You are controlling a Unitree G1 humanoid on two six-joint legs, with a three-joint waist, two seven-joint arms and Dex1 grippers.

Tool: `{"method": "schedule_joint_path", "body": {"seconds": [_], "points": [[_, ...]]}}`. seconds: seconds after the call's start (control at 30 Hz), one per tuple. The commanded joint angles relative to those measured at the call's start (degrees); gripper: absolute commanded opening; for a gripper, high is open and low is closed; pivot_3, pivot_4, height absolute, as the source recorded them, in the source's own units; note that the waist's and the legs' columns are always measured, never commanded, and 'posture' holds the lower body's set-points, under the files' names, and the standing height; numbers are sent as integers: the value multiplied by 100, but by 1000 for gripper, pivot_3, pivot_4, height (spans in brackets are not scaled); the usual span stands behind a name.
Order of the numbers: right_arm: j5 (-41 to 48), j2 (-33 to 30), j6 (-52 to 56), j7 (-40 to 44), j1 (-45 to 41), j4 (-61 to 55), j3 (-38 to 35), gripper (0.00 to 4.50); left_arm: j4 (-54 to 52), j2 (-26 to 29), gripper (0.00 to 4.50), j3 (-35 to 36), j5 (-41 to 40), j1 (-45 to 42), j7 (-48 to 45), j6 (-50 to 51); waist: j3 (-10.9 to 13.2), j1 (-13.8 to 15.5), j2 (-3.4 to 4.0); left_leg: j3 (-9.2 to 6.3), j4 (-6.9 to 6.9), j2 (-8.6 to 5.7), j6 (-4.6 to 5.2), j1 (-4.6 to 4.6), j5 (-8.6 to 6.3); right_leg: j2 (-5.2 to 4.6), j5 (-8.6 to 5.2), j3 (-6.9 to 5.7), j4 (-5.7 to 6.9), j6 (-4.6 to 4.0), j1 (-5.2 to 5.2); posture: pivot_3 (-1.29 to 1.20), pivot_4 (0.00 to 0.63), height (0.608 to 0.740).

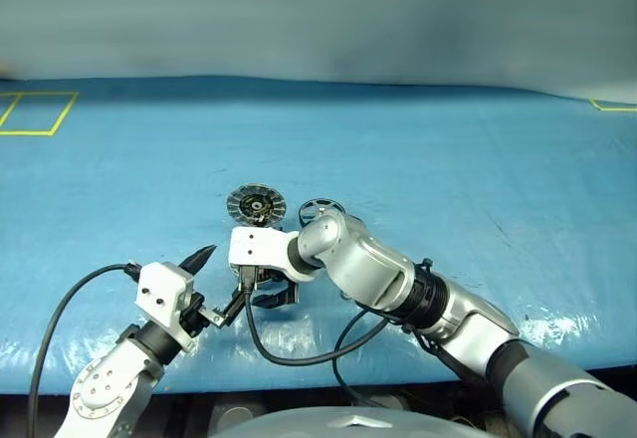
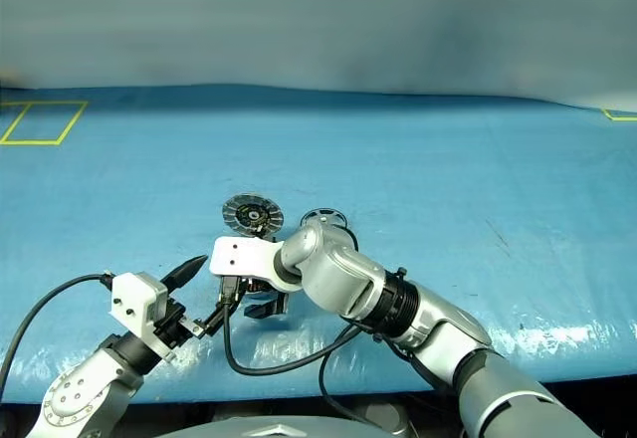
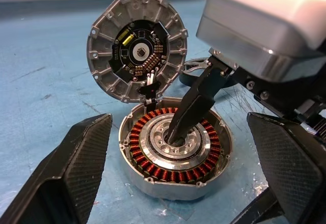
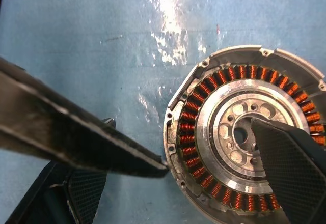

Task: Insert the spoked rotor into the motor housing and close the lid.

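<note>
Head view: the right gripper [image 1: 269, 294] hangs over the housing, hiding it; lid [image 1: 256, 204] and rotor [image 1: 320, 208] lie just beyond. Left wrist: left gripper [image 3: 178, 147] spread empty short of the housing [image 3: 175, 155]. Right wrist: right fingers apart, one over the centre, holding nothing.

you've got: 1 motor housing [image 3: 175, 163], copper windings inside | 1 lid [image 3: 136, 53], hinged open, segmented inner face showing | 1 spoked rotor [image 1: 320, 207] on the blue table cover [image 1: 448, 159] | 2 grippers: left gripper [image 1: 213, 285], right gripper [image 4: 209, 152] | 2 yellow tape outlines, one at each far edge
</note>
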Motion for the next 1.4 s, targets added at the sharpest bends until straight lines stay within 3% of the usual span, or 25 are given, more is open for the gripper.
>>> {"method": "schedule_joint_path", "body": {"seconds": [0.03, 0.17, 0.3, 0.43, 0.5, 0.63, 0.77, 0.9, 1.4], "points": [[300, -83, 283, -103, -290, -465, -378, 4473, 25, 75, 4500, -83, -10, -115, -88, 16, 2, 15, 2, -1, -2, 0, 0, 0, 0, 0, 0, -1, 0, 0, -1, 0, 150, 740], [655, -287, 690, -260, -398, -829, -812, 4473, 88, 175, 4500, -158, -84, -286, -177, 106, 6, 26, 3, -1, -3, 0, 0, -2, 0, 0, 0, -2, -1, -1, -3, 0, 150, 740], [1199, -458, 908, -393, 68, -1509, -1748, 4473, 110, 292, 4500, -203, -135, -378, -272, 213, 11, 43, -1, -2, -4, -1, 0, -8, -1, 0, 0, -3, -1, -1, -5, 0, 150, 740], [1503, -711, 239, -754, 1369, -2377, -2840, 4473, 120, 409, 4500, -266, -161, -464, -318, 322, 13, 96, -9, -2, -7, -2, 5, -10, -5, -2, -3, -4, -10, 2, 1, 0, 150, 740], [1388, -639, -683, -1265, 2386, -2737, -3342, 4473, 140, 422, 4500, -337, -82, -511, -317, 314, 18, 107, -7, 1, -5, -2, 5, -15, -9, -2, -5, 0, -12, 7, -3, 0, 150, 740], [1238, -493, -1743, -2118, 3995, -3012, -3650, 4473, 259, 350, 4500, -495, 253, -591, -221, -3, 22, 112, -10, 0, -6, -3, 7, -14, -13, -3, -10, -1, -13, 11, -1, 0, 150, 740], [992, -406, -3216, -2629, 5311, -2677, -3562, 4473, 333, 355, 4500, -682, 227, -675, -330, 60, 26, 90, -9, 2, -4, 1, 7, -5, -13, -1, -14, -1, -8, 6, 2, 0, 150, 740], [822, -441, -4031, -2931, 5976, -2284, -3464, 4473, 385, 378, 4500, -679, 71, -762, -451, 58, 38, 97, -30, 14, 13, -1, 7, 3, -12, -6, -23, 9, -8, -14, 11, 0, 150, 740], [746, -763, -5261, -2991, 6600, -955, -3275, 4473, 343, 408, 4500, -621, 105, -725, -435, 88, 40, 134, -34, 15, 8, -1, 8, 3, -12, -6, -23, 11, -8, -18, 14, 0, 150, 740]]}}
